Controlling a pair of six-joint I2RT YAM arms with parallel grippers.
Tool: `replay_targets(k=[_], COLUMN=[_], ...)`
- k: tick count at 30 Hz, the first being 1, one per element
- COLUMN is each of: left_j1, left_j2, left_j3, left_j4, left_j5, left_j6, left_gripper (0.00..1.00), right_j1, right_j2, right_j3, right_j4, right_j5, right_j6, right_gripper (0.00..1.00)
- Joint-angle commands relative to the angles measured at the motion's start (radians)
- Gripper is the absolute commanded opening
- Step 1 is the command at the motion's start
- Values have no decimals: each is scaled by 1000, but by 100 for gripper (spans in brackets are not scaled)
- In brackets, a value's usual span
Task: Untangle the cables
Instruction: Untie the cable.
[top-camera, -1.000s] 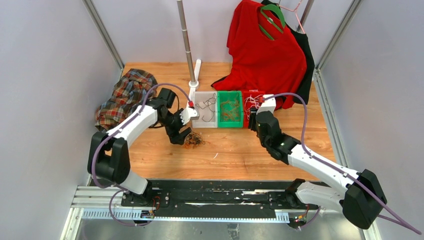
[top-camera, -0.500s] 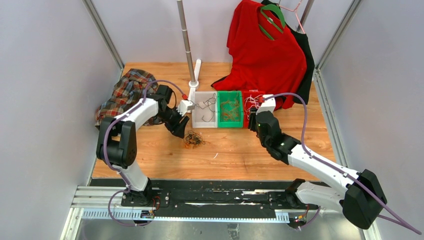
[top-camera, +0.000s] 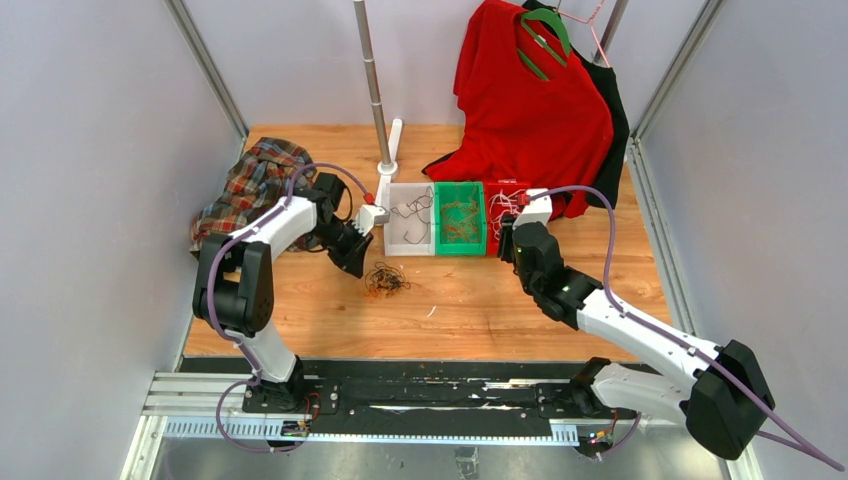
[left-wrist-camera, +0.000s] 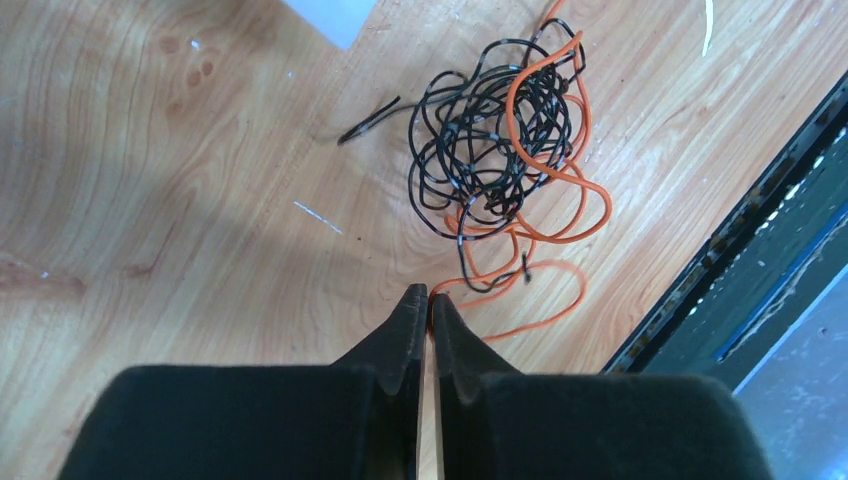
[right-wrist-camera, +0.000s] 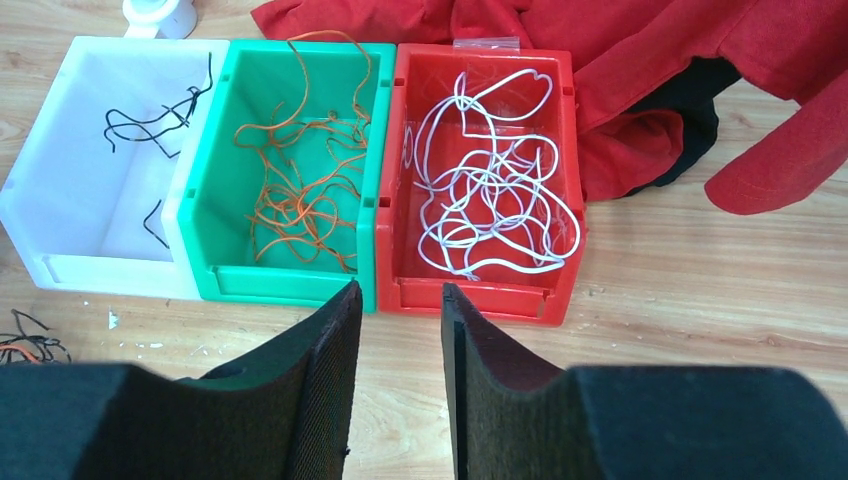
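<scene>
You have a light wooden table (top-camera: 480, 300) carrying everything, with a big red garment (top-camera: 530, 110) draped over its far edge right of centre and a crumpled plaid shirt (top-camera: 250, 185) in its far left corner. Three small open plastic bins stand touching in a row towards the far edge, near its middle: a white bin (right-wrist-camera: 110, 272) on the left, a green bin (right-wrist-camera: 280, 285) in the middle, a red bin (right-wrist-camera: 470, 295) on the right. Thin white cables (right-wrist-camera: 490, 190) lie looped in the red bin, orange-brown cables (right-wrist-camera: 300, 190) in the green one, and a few short black cables (right-wrist-camera: 150, 125) in the white one. A loose tangle of black and orange cables (left-wrist-camera: 500, 150) lies on the bare wood just on the near side of the white bin, left of the table's middle. Your left gripper (left-wrist-camera: 428, 300) sits low beside that tangle with its jaws drawn together to a hairline slit. One orange strand runs up to the tips, though you cannot tell whether it is pinched. Your right gripper (right-wrist-camera: 400, 292) hangs on the near side of the green and red bins, jaws partly apart, with nothing between them.
</scene>
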Motion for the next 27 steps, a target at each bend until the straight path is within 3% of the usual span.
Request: replay_targets(k=[1,3,7,12,19,27], left_j1=[5,2,-37,-137,-234,-254], left_j2=[1,-10,-83,-211,-277,-283], left_j3=[50,104,233,331,484,620], left_j4=[-34,-60,-147,-216,-270,-290], left_j5=[16,26,37,25,70,125], left_j6=[-23,-33,-22,0,-39,-93], left_gripper=[1,1,1,1,1,1], right_j1=[-12,-12,2,57,164,239], right_j2=[-3,7,32,116,212,255], right_j3=[39,55,78,157,240,221], right_j4=[27,46,132,270,440,557], right_j5=[-18,-68,-195,-375,-576,-557], right_j6=[-6,-13,-48,-102,-105,-76], right_gripper=[35,38,53,66,69,70])
